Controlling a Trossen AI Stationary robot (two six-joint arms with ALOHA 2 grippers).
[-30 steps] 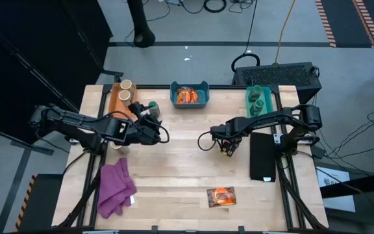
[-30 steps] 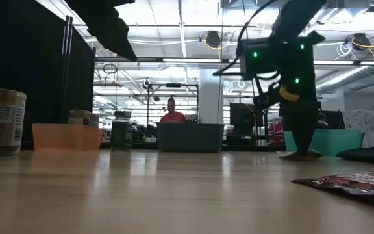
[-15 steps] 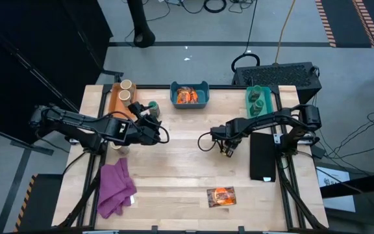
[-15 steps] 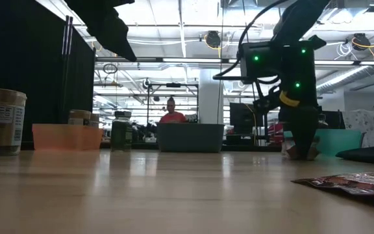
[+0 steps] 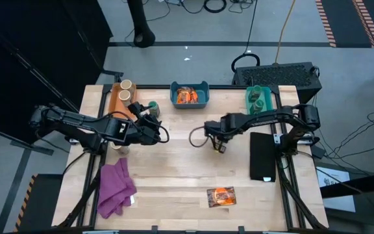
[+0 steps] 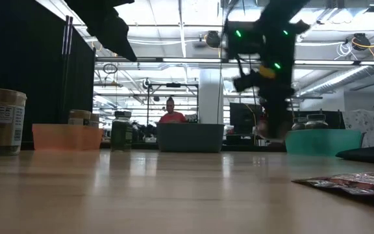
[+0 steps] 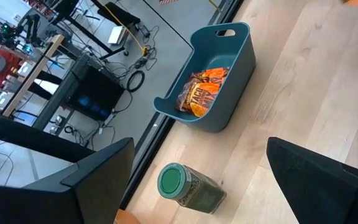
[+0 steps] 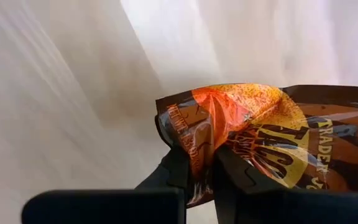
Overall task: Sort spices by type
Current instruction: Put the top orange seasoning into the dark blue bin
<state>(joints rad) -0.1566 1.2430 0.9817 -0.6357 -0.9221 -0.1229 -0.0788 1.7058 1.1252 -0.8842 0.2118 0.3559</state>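
Observation:
My right gripper [image 5: 217, 147] hangs over the middle of the table, shut on a flat orange-and-dark spice packet [image 8: 260, 134]. A second packet [image 5: 221, 195] lies flat near the table's front edge. More packets sit in the blue bin [image 5: 203, 97] at the far edge. A dark-green jar [image 7: 188, 186] stands upright on the table just in front of my left gripper [image 5: 156, 132], which waits open above the left half. Tan jars stand in the orange bin [image 5: 117, 104], green jars in the teal bin [image 5: 260, 110]. My right gripper pinches the packet at one crumpled end [image 8: 199, 134] between its two fingers [image 8: 176, 165], coming from above and pointing down. The foil bulges and folds at the pinch. The rest of the packet sticks out to one side of the fingers, off the table.
A purple cloth [image 5: 115, 188] lies at the near left. A black pad [image 5: 263, 156] lies at the right edge. A tan jar [image 6: 2, 120] stands on the table at the left. Bare wood lies between the arms and along the middle.
My right gripper has shut on the packet that lay under it, then risen and gone toward the table's left edge. The packet has come up off the table with it.

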